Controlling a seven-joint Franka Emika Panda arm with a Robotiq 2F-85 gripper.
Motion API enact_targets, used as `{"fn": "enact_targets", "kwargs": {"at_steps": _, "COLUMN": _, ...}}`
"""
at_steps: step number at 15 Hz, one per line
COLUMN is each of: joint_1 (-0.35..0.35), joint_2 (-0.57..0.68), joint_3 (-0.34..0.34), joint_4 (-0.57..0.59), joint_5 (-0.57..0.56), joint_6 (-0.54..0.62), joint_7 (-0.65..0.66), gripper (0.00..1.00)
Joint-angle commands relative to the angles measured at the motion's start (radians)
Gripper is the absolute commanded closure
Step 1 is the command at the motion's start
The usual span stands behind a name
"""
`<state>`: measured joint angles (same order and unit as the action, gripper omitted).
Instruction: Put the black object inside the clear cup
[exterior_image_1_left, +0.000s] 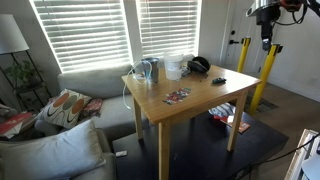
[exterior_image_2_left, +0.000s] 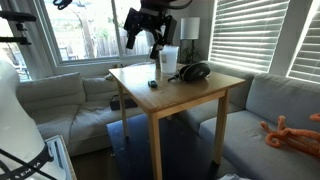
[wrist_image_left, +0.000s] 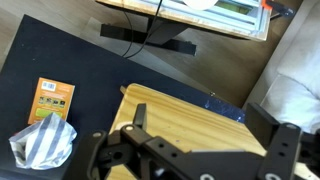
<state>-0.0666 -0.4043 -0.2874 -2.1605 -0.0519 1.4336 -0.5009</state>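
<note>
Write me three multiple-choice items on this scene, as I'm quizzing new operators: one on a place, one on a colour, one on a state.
1. Where is the black object?
A) on the table, apart from the clear cup
B) inside that cup
C) in a drawer

2. What colour are the posts beside the table?
A) red
B) yellow
C) green

3. What is the gripper doing?
A) shut on the black object
B) gripping the cup
C) open and empty, raised off the table

Answers:
1. A, it lies on bare wood near the table's edge, with the cup standing farther back.
2. B, both posts show yellow in an exterior view.
3. C, the wrist view shows it spread wide with nothing in it.
</note>
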Motion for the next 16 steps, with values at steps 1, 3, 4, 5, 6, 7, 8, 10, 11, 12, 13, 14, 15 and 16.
{"fn": "enact_targets", "kwargs": {"at_steps": 1, "joint_1": 0.035, "joint_2": -0.147, "joint_3": 0.093, "joint_4": -0.115, "joint_5": -0.051, "joint_6": 0.023, "joint_7": -0.044, "gripper": 0.00}}
{"fn": "enact_targets", "kwargs": {"at_steps": 3, "joint_1": 0.065, "joint_2": -0.204, "joint_3": 0.125, "joint_4": -0.165, "joint_5": -0.072, "joint_6": 0.040, "joint_7": -0.073, "gripper": 0.00}}
{"fn": "enact_targets", "kwargs": {"at_steps": 4, "joint_1": 0.080, "joint_2": -0.226, "joint_3": 0.135, "joint_4": -0.188, "joint_5": -0.088, "joint_6": 0.057, "joint_7": -0.090, "gripper": 0.00}}
{"fn": "enact_targets", "kwargs": {"at_steps": 5, "joint_1": 0.094, "joint_2": -0.240, "joint_3": 0.140, "joint_4": -0.205, "joint_5": -0.111, "joint_6": 0.076, "joint_7": -0.110, "gripper": 0.00}}
{"fn": "enact_targets", "kwargs": {"at_steps": 6, "joint_1": 0.109, "joint_2": -0.260, "joint_3": 0.139, "joint_4": -0.233, "joint_5": -0.127, "joint_6": 0.109, "joint_7": -0.135, "gripper": 0.00}}
{"fn": "enact_targets", "kwargs": {"at_steps": 7, "joint_1": 0.122, "joint_2": -0.272, "joint_3": 0.136, "joint_4": -0.258, "joint_5": -0.146, "joint_6": 0.150, "joint_7": -0.161, "gripper": 0.00}}
{"fn": "enact_targets", "kwargs": {"at_steps": 8, "joint_1": 0.131, "joint_2": -0.280, "joint_3": 0.131, "joint_4": -0.284, "joint_5": -0.169, "joint_6": 0.196, "joint_7": -0.188, "gripper": 0.00}}
{"fn": "enact_targets", "kwargs": {"at_steps": 10, "joint_1": 0.140, "joint_2": -0.294, "joint_3": 0.132, "joint_4": -0.337, "joint_5": -0.205, "joint_6": 0.316, "joint_7": -0.219, "gripper": 0.00}}
{"fn": "enact_targets", "kwargs": {"at_steps": 11, "joint_1": 0.128, "joint_2": -0.247, "joint_3": 0.137, "joint_4": -0.271, "joint_5": -0.163, "joint_6": 0.229, "joint_7": -0.180, "gripper": 0.00}}
{"fn": "enact_targets", "kwargs": {"at_steps": 12, "joint_1": 0.129, "joint_2": -0.251, "joint_3": 0.138, "joint_4": -0.293, "joint_5": -0.174, "joint_6": 0.273, "joint_7": -0.192, "gripper": 0.00}}
{"fn": "enact_targets", "kwargs": {"at_steps": 13, "joint_1": 0.130, "joint_2": -0.253, "joint_3": 0.138, "joint_4": -0.307, "joint_5": -0.178, "joint_6": 0.293, "joint_7": -0.197, "gripper": 0.00}}
{"fn": "enact_targets", "kwargs": {"at_steps": 14, "joint_1": 0.131, "joint_2": -0.255, "joint_3": 0.138, "joint_4": -0.313, "joint_5": -0.179, "joint_6": 0.300, "joint_7": -0.200, "gripper": 0.00}}
{"fn": "enact_targets", "kwargs": {"at_steps": 15, "joint_1": 0.132, "joint_2": -0.257, "joint_3": 0.139, "joint_4": -0.316, "joint_5": -0.180, "joint_6": 0.303, "joint_7": -0.202, "gripper": 0.00}}
{"fn": "enact_targets", "kwargs": {"at_steps": 16, "joint_1": 0.132, "joint_2": -0.259, "joint_3": 0.139, "joint_4": -0.317, "joint_5": -0.180, "joint_6": 0.303, "joint_7": -0.203, "gripper": 0.00}}
